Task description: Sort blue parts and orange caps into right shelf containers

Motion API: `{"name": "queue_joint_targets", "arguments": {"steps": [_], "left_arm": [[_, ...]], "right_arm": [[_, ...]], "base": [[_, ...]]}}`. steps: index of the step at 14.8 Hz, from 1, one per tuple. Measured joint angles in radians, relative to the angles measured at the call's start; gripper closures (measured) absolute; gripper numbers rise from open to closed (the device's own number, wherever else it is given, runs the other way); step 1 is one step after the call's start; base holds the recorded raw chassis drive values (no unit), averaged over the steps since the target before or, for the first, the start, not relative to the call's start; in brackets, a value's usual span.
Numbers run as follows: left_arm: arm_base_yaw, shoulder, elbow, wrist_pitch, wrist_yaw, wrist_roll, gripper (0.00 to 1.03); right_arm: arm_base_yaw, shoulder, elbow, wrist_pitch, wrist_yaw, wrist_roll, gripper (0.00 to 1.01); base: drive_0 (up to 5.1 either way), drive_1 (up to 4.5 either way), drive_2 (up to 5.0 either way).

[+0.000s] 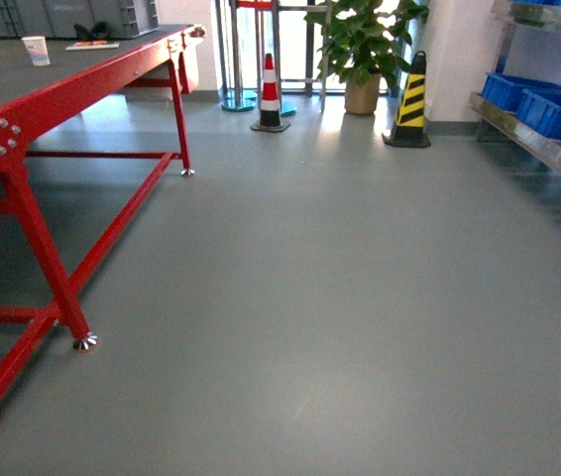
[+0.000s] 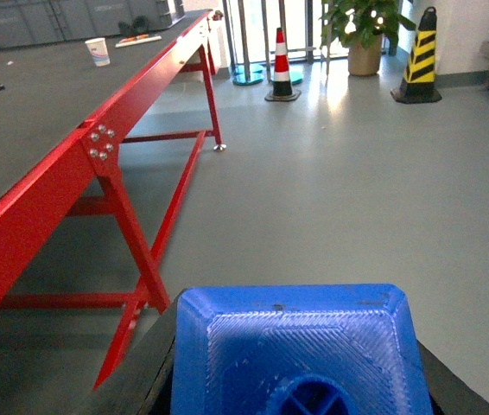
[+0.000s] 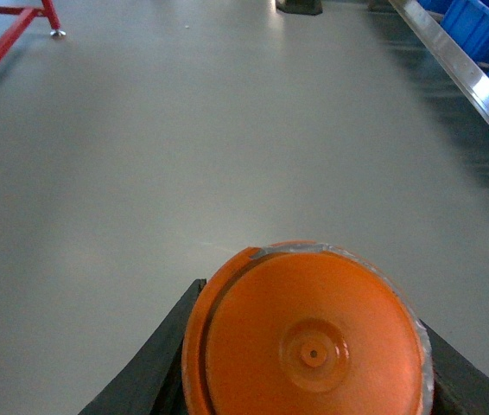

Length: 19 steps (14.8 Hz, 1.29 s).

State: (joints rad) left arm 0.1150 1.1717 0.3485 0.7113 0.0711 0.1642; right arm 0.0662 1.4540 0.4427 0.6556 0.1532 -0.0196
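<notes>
transit step, both arms loaded, base on open grey floor (image 1: pixel 340 327) between the red-framed worktop (image 1: pixel 72 89) and the steel shelf (image 1: pixel 548 149). the left wrist view is filled at its lower edge by a blue part (image 2: pixel 296 346), held between the dark fingers (image 2: pixel 141 380) of the left claw (image 2: pixel 296 389), which is closed on it; the part's wide face points forward. the right wrist view shows an orange cap (image 3: pixel 309 341), its round end face toward the camera, clamped likewise in the right claw (image 3: pixel 309 380), dark fingers just visible on either side. neither claw appears in the head view. the right shelf containers (image 1: pixel 548 109) stand in a row on the shelf at the right edge of the head view, well apart from both loads; their near rims also show at the top right corner of the right wrist view (image 3: pixel 486 35).

to do this step well: turn and roll toward the shelf with both grips firm and the arms tucked; stop square to the shelf edge so each claw can reach over a crate rim. judged risk: the shelf's front lip could be struck by a low-carried arm. which crate takes which item cannot be told from these views. a paper cup (image 1: pixel 36 50) stands on the worktop, clear of the route.
</notes>
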Motion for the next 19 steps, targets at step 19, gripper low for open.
{"name": "queue_joint_targets", "arguments": {"steps": [19], "left_arm": [[0.002,0.002,0.001,-0.001,0.000,-0.001,0.58]], "right_arm": [[0.005,0.003,0.005,0.002,-0.001,0.000,0.56]], "base": [[0.0,4.19,-4.1]]}}
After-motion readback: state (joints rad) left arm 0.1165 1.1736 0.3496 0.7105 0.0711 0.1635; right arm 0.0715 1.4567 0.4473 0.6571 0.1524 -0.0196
